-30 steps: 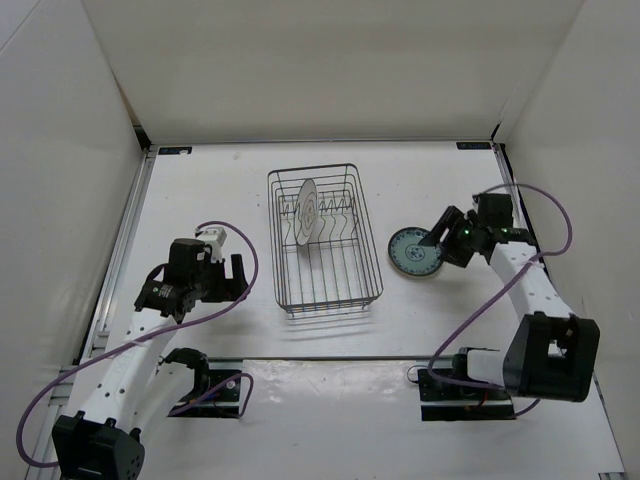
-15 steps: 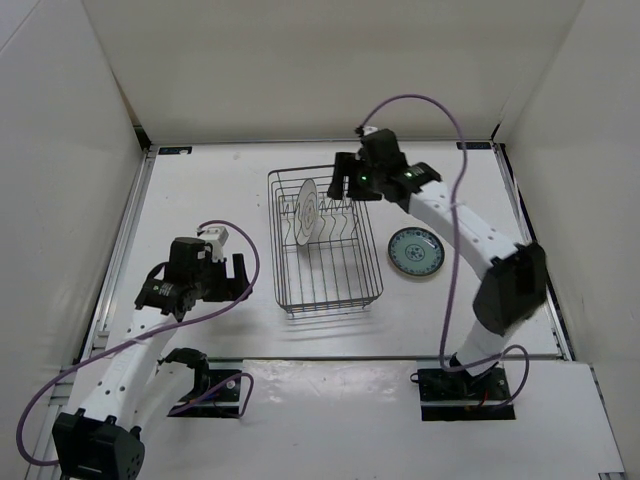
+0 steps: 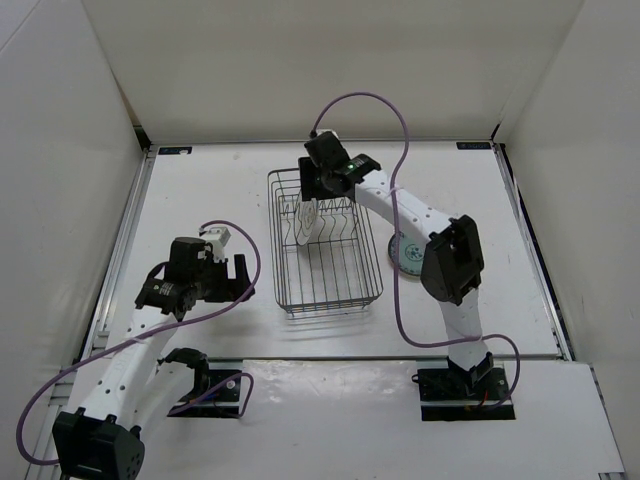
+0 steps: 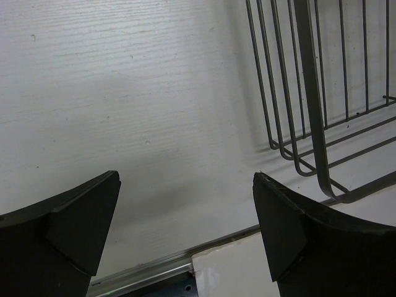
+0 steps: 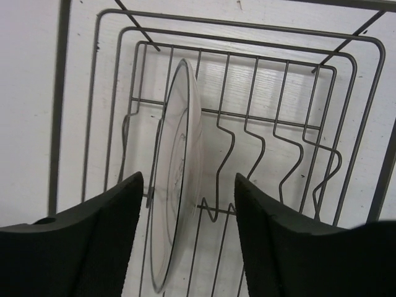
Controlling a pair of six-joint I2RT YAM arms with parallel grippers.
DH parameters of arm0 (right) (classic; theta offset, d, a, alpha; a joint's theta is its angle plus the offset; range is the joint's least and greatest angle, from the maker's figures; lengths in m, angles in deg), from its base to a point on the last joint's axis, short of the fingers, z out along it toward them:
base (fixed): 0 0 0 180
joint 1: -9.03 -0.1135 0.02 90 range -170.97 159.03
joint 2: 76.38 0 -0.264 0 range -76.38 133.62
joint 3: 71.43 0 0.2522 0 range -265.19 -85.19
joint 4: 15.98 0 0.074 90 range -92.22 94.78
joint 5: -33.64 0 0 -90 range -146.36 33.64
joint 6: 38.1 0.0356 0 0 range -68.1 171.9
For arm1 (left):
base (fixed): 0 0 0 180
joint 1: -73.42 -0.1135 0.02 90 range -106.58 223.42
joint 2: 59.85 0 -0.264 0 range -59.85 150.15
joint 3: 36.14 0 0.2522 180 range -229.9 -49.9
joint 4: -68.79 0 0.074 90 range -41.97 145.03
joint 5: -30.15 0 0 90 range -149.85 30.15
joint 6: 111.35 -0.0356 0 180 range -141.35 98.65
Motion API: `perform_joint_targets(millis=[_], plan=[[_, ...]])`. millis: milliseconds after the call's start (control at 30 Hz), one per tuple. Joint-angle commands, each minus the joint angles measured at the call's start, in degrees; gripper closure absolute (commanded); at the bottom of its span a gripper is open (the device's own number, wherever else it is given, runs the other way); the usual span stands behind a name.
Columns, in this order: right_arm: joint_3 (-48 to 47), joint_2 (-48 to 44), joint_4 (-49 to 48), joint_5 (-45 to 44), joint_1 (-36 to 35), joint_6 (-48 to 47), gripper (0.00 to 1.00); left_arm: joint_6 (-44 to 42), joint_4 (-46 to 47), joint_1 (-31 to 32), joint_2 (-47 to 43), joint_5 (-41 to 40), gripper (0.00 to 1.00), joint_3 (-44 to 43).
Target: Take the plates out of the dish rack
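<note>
The left tool [image 4: 185, 185] hangs wide open and empty over the worktop [image 3: 200, 190], just left of the dish rack [image 3: 325, 240]. In the rack a white plate [image 5: 176, 185] stands upright. The right tool [image 5: 185, 179] gapes astride its rim, fingers clear of it. A teal plate [image 3: 403, 260] lies right of the rack.

Bright, even light from above; a soft grey shadow lies just beside the dish rack [image 3: 326, 303], whose wires look sharp.
</note>
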Motion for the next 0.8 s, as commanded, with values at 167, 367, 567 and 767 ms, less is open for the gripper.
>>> perform_joint_targets(millis=[167, 367, 567, 767], plan=[[-4.6, 4.7, 0.8, -7.6, -0.8, 1.8, 0.49, 0.3, 0.3, 0.2, -0.9, 2.0, 0.01, -2.3], [-4.8, 5.2, -0.5, -11.2, -0.7, 4.7, 0.67, 0.3, 0.5, 0.3, -0.4, 2.7, 0.01, -2.3], [-5.3, 4.8, -1.5, -14.8, -0.3, 6.2, 0.87, 0.3, 0.6, 0.3, -0.4, 2.6, 0.01, -2.2], [-6.8, 3.6, -2.9, -17.3, -0.3, 7.1, 0.95, 0.2, 0.5, 0.2, -0.2, 2.4, 0.01, -2.4]])
